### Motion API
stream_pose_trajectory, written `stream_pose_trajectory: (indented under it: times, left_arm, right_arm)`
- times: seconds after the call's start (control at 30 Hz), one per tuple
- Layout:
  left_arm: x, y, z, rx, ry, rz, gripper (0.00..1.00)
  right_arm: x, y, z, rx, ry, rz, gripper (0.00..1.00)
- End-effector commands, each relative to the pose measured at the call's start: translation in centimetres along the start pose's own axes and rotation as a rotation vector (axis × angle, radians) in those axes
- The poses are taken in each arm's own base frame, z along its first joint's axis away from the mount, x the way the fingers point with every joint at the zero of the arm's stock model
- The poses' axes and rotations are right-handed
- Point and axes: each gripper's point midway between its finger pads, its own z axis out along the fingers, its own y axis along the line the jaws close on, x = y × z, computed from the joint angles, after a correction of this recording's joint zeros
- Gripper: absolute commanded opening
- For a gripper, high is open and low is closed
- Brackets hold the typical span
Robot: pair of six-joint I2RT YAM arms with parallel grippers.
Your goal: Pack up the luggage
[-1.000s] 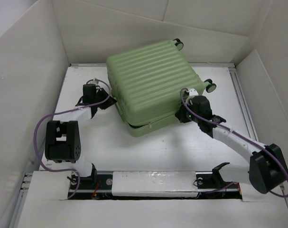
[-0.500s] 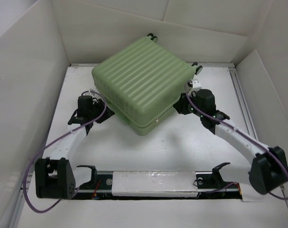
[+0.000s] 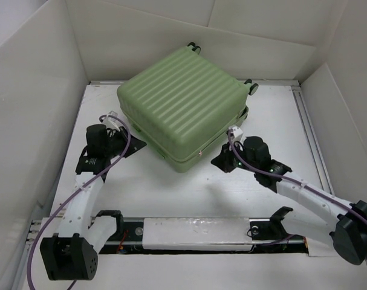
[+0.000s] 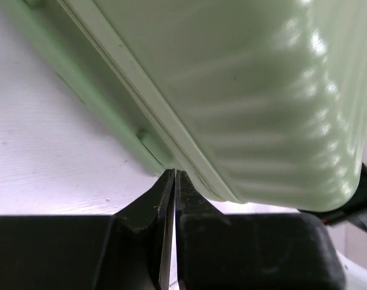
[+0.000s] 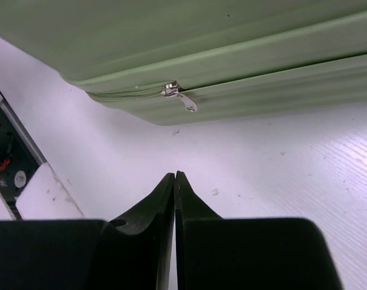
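The luggage (image 3: pixel 183 106) is a pale green ribbed hard-shell suitcase. It lies flat at the back middle of the table, turned at an angle, with black wheels (image 3: pixel 253 87) at its far side. My left gripper (image 3: pixel 133 145) is shut and empty, with its tips at the case's left seam (image 4: pixel 141 103). My right gripper (image 3: pixel 217 162) is shut and empty, a little off the case's near right edge. In the right wrist view its tips (image 5: pixel 174 175) hover over the table below the case (image 5: pixel 231 48), whose silver zipper pull (image 5: pixel 183 100) hangs from the partly closed zip.
White walls (image 3: pixel 38 90) box in the table on the left, back and right. A white rail with a dark slot (image 3: pixel 195 232) runs along the near edge by the arm bases. A narrow track (image 3: pixel 310 133) runs along the table's right side.
The suitcase turned and slid left and back a second ago and has lain still since. Both grippers have drawn back toward the near side, the right one from the case's right side to its near corner.
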Motion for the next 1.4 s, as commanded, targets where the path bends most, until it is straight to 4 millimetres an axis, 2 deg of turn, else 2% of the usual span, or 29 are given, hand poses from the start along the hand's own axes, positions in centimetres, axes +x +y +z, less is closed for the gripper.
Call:
stream_pose_trajectory:
  times: [0.0,0.03,0.07,0.1,0.13,0.23,0.27,0.3,0.37,0.4,0.5,0.53,0.57,0.6,0.63,0.67,0.73,0.77,0.9,0.97,1.0,1.03,1.07,1.1,1.13,1.23,1.27,1.33,1.37]
  left_arm:
    - [1.6,-1.7,0.3,0.182,0.081,0.026,0.00]
    - [1.6,-2.3,0.2,0.227,0.079,0.061,0.00]
    - [1.9,-1.5,0.6,0.202,0.092,0.062,0.00]
    - [1.5,-1.2,0.6,0.170,0.090,0.087,0.00]
    - [0.6,0.2,0.8,0.087,0.049,0.147,0.00]
    - [0.4,-0.1,0.0,0.017,0.023,0.240,0.00]
    - [-0.2,0.0,-0.3,-0.008,-0.013,0.249,0.00]
    - [0.1,0.5,-0.4,-0.022,-0.020,0.239,0.00]
    - [-0.5,-0.1,-1.2,-0.019,-0.070,0.247,0.00]
    - [-0.9,-0.3,-1.4,-0.028,-0.082,0.237,0.00]
    - [-0.7,0.7,-1.3,-0.074,-0.088,0.170,0.01]
    - [-0.3,0.9,-1.0,-0.076,-0.083,0.108,0.07]
    - [0.1,1.0,-1.0,-0.071,-0.090,0.079,0.14]
    - [0.2,1.8,-0.9,-0.095,-0.108,0.043,0.27]
    - [1.2,3.2,-0.4,-0.119,-0.109,0.003,0.32]
    - [1.3,3.2,-0.6,-0.114,-0.141,-0.056,0.36]
    - [2.2,4.4,0.1,-0.086,-0.187,-0.096,0.44]
    - [2.1,4.4,0.2,-0.069,-0.216,-0.112,0.46]
    - [1.8,3.3,-0.4,0.047,-0.313,-0.105,0.57]
    - [2.0,3.6,-0.3,0.050,-0.316,-0.104,0.57]
    - [2.0,3.3,-0.3,0.068,-0.314,-0.098,0.57]
    - [2.6,3.8,0.2,0.059,-0.292,-0.105,0.57]
    - [2.7,3.5,0.4,0.076,-0.275,-0.101,0.57]
    - [2.6,3.4,0.7,0.088,-0.271,-0.088,0.57]
    - [2.9,4.0,1.3,0.068,-0.250,-0.100,0.57]
    - [2.1,2.9,1.9,0.130,-0.264,-0.082,0.52]
    - [2.4,3.6,2.6,0.109,-0.243,-0.095,0.50]
    - [1.6,3.2,3.0,0.108,-0.241,-0.096,0.47]
    - [1.9,4.2,3.6,0.072,-0.227,-0.098,0.45]
  right_arm:
    - [-1.6,0.6,1.0,-0.032,-0.050,-0.025,0.06]
    - [-1.2,0.6,1.3,-0.025,-0.041,-0.015,0.03]
    - [-2.0,0.8,1.4,-0.015,-0.064,-0.013,0.00]
    - [-1.7,0.7,1.6,-0.011,-0.054,0.007,0.00]
    - [-1.9,0.8,1.6,-0.014,-0.062,0.015,0.00]
    - [-2.3,1.9,1.4,-0.048,-0.069,0.002,0.00]
    - [-2.3,2.6,1.2,-0.074,-0.070,-0.024,0.00]
    - [-2.3,2.6,1.2,-0.074,-0.070,-0.024,0.00]
    - [-2.7,3.4,0.8,-0.094,-0.085,-0.049,0.00]
    - [-1.8,3.5,0.8,-0.089,-0.076,-0.054,0.00]
    - [-1.8,4.4,-0.3,-0.099,-0.123,-0.075,0.00]
    - [-0.6,4.2,-0.4,-0.097,-0.117,-0.068,0.00]
    - [-1.6,5.0,-1.0,-0.132,-0.186,-0.085,0.00]
    - [-1.3,5.2,-1.1,-0.144,-0.206,-0.082,0.00]
    - [0.1,4.3,-0.9,-0.121,-0.207,-0.069,0.02]
    - [-0.8,4.4,-1.0,-0.134,-0.271,-0.078,0.04]
    - [-0.1,4.3,-0.6,-0.141,-0.289,-0.082,0.05]
    - [0.5,3.7,-0.3,-0.127,-0.286,-0.079,0.07]
    - [0.5,3.2,1.5,-0.125,-0.299,-0.127,0.26]
    - [0.0,3.7,1.9,-0.133,-0.304,-0.152,0.35]
    - [-0.5,3.9,1.9,-0.139,-0.321,-0.155,0.40]
    - [-1.3,4.0,2.1,-0.136,-0.339,-0.155,0.50]
    - [-2.0,4.0,2.0,-0.127,-0.355,-0.178,0.54]
    - [-2.2,3.5,2.4,-0.092,-0.355,-0.170,0.55]
    - [-3.3,3.8,2.3,-0.096,-0.377,-0.188,0.57]
    - [-4.1,3.0,3.3,-0.068,-0.371,-0.215,0.57]
    - [-3.3,2.8,3.8,-0.071,-0.343,-0.214,0.57]
    - [-3.8,3.2,4.1,-0.098,-0.354,-0.244,0.57]
    - [-4.0,2.8,4.3,-0.090,-0.363,-0.252,0.57]
